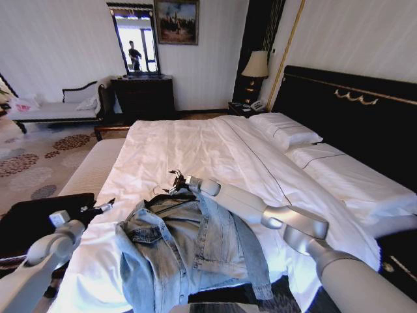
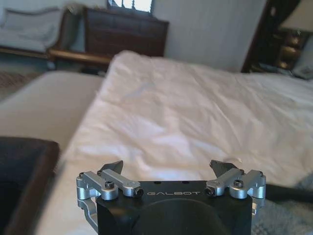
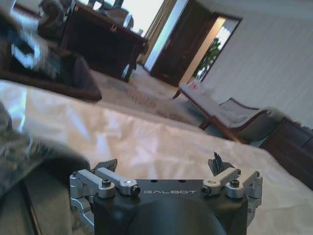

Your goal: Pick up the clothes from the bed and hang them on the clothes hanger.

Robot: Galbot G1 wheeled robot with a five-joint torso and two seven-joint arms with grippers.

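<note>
- Two end effectors are at work over the very wide bed with its white duvet (image 1: 195, 147): our left end effector (image 1: 106, 206) hovers at the near left edge, just off the jacket's left side, and our right end effector (image 1: 177, 181) reaches in over the top of the garment.
- Both are released. In each wrist view the dark fingertips stand well apart with nothing between them: left (image 2: 168, 169), right (image 3: 166, 165).
- The light-blue faded denim jacket (image 1: 189, 251) lies rumpled on the near part of the duvet, collar toward the far side, sleeves trailing to the bed's front edge.
- A thin black triangular coat hanger (image 1: 171, 195) seems to sit at the jacket's neck opening; only a dark bar and part of its small hook show just below our right end effector, so we cannot tell how far it is threaded into the shoulders.
- We judge the step in hand to be getting the hanger seated in the jacket, with nothing yet lifted.
- The next move calls for a firm hold on the hook or collar, and for the loose denim to be kept from sliding off the thin bar.
</note>
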